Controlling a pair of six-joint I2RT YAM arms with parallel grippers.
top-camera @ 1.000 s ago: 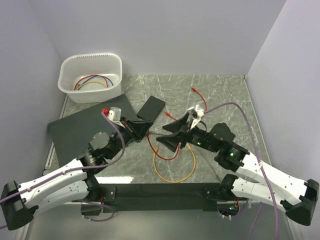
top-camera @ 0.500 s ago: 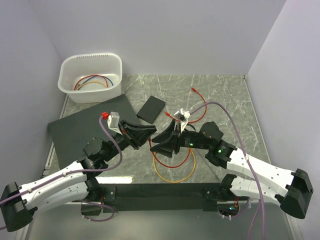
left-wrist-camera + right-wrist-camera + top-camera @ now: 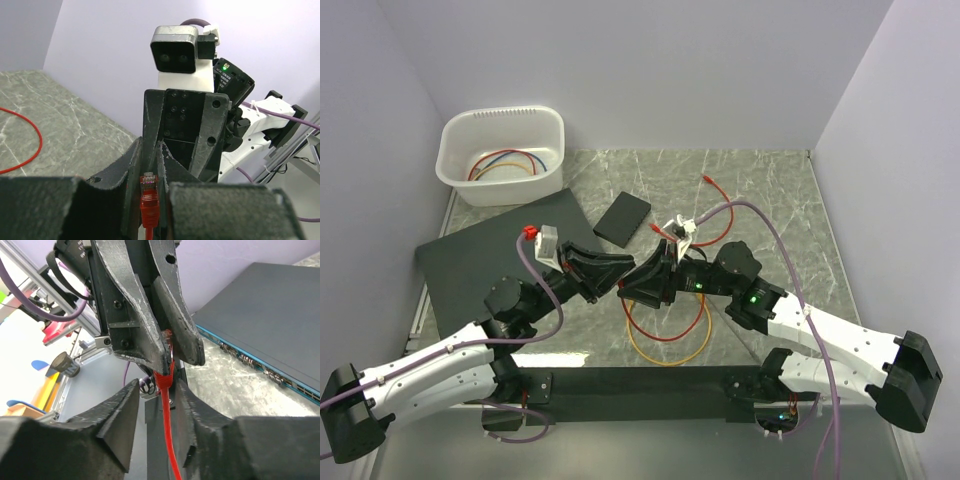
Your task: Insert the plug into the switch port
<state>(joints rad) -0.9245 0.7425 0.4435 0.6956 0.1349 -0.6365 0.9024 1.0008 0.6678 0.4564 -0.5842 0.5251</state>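
The red plug point(image 3: 149, 192) with its clear tip stands pinched between my left gripper's point(image 3: 149, 167) fingers, which are shut on it. In the right wrist view the plug point(image 3: 165, 371) hangs from those shut fingers, and its thin red cable point(image 3: 169, 440) runs down between my right gripper's point(image 3: 157, 386) fingers, which stand apart around it. In the top view the two grippers meet tip to tip, left point(image 3: 618, 270) and right point(image 3: 634, 281), above the table's middle. The black switch point(image 3: 490, 262) lies at the left. Its teal front face with the row of ports point(image 3: 252, 365) shows in the right wrist view.
A small black box point(image 3: 622, 218) lies behind the grippers. An orange-yellow cable point(image 3: 670, 357) and the red cable's loop point(image 3: 655, 322) lie below them. Another red cable lies further back. A white basin point(image 3: 450, 150) with cables stands at the back left.
My right gripper has moved left to the left gripper, and the left gripper has shifted slightly right. Their tips now meet around the plug.
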